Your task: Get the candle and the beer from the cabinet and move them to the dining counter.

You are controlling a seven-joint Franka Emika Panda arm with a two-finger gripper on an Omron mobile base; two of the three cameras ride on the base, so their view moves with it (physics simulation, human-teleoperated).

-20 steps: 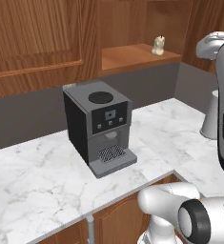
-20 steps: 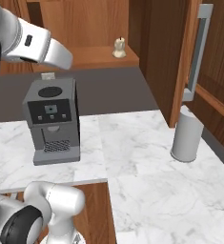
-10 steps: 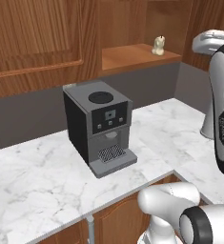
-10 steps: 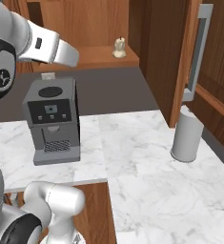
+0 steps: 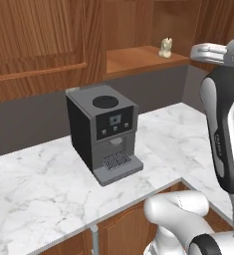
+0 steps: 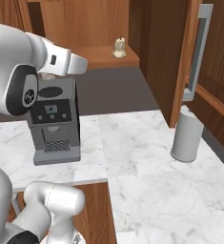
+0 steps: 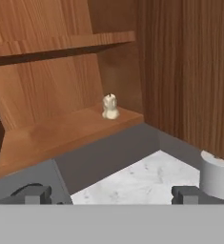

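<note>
A: What is taking up most of the scene?

B: The reddish-brown wooden wall cabinet (image 7: 51, 90) is standing open ahead of the jaws (image 7: 113, 193), its plain lower shelf (image 5: 138, 59) running across above and beyond them. Below it the white, grey-veined marble table (image 6: 147, 162) is stretching under and past the jaws.

A: And on that table?

B: A boxy dark grey coffee machine (image 5: 104, 132) is sitting beneath the jaws, off to one side; in the hand view its top corner is showing just beside one fingertip (image 7: 35, 194). A plain grey cylinder (image 6: 187, 135) is standing on the other side, near the open cabinet door with the long grey bar handle (image 6: 199, 47), and in the hand view it is peeking in just beside the other fingertip.

A: Where is the candle sitting?

B: The very small, pale cream stubby candle (image 7: 110, 106) is standing upright on that lower shelf, near its front corner, straight ahead of the jaws and above their level, well apart from both tips. I am not seeing the bottle anywhere.

A: How are the jaws standing?

B: They are spread wide apart with nothing between them, hanging in the air over the table.
</note>
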